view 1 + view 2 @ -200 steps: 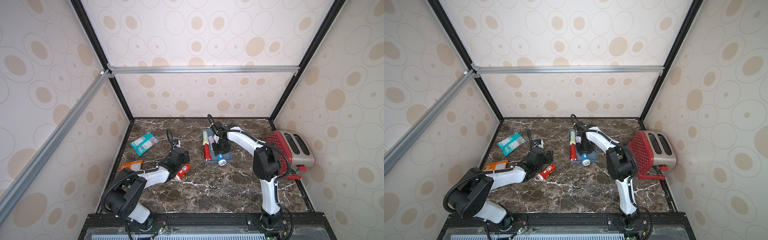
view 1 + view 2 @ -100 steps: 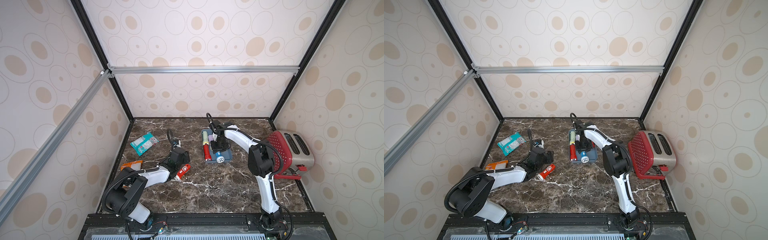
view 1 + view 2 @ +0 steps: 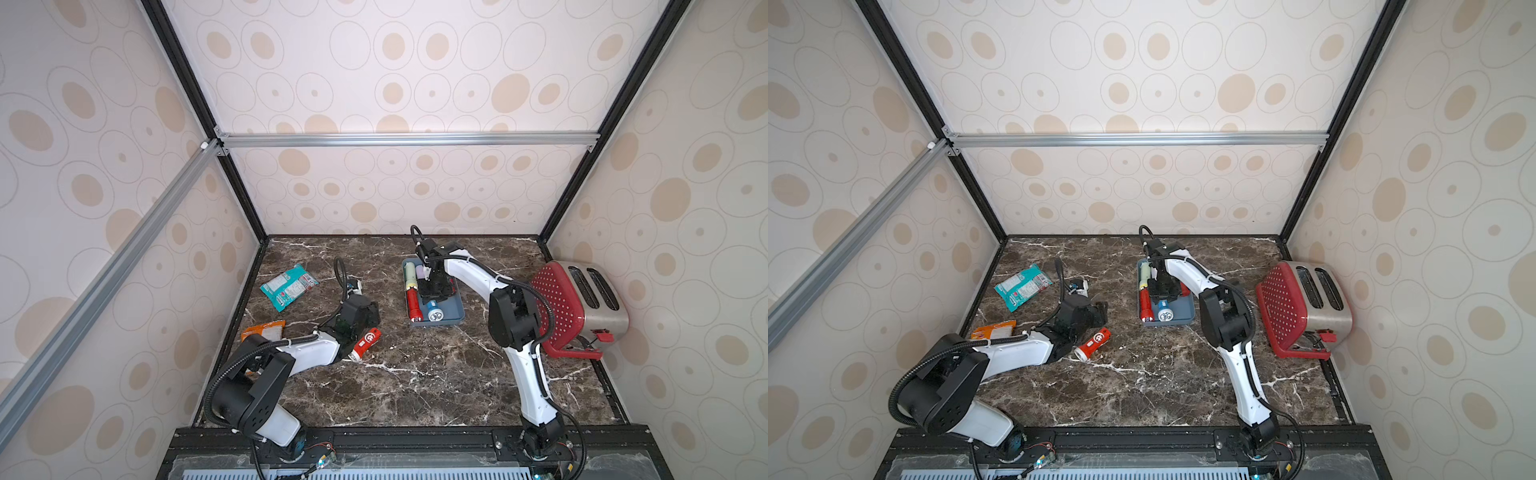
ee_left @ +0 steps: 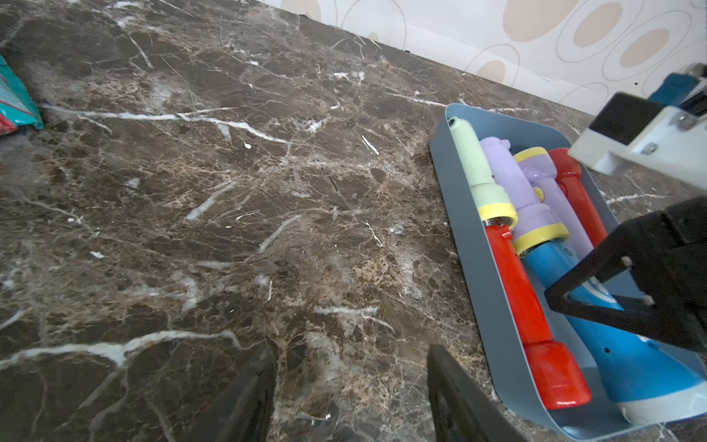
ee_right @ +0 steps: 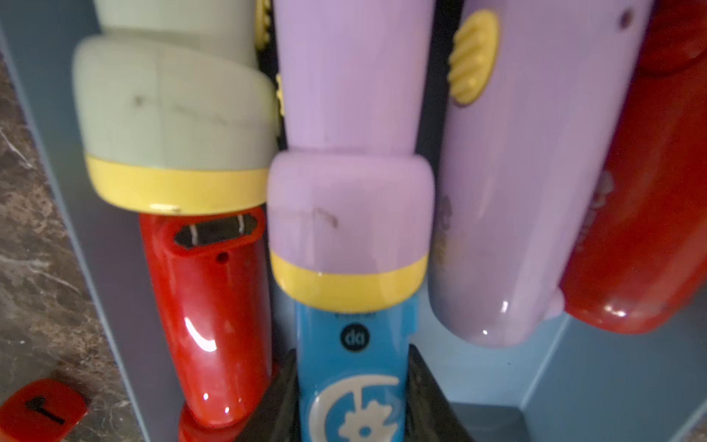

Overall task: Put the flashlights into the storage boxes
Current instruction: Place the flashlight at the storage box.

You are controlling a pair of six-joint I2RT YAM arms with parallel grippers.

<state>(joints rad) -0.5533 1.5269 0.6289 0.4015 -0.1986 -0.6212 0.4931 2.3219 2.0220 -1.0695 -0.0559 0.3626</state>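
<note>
Marble tabletop (image 3: 415, 374), nearly done. Fingers (image 5: 275, 413) of the right gripper (image 5: 352, 382) pinch the blue flashlight (image 5: 352, 344), which lies inside the tray (image 3: 455, 309) beside five others. I'd open gently and lift straight up, no nudging neighbours. The left gripper (image 4: 350, 359) is spread and empty, and the red flashlight (image 3: 365, 341) lies well apart from the tray.

Two fingers (image 5: 273, 405) clamped on blue flashlight (image 5: 352, 363), lilac flashlight (image 5: 350, 153) touching, blue-grey tray (image 5: 593, 382)

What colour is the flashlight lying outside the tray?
That flashlight is red with a white round logo; it shows best in a top view.
</note>
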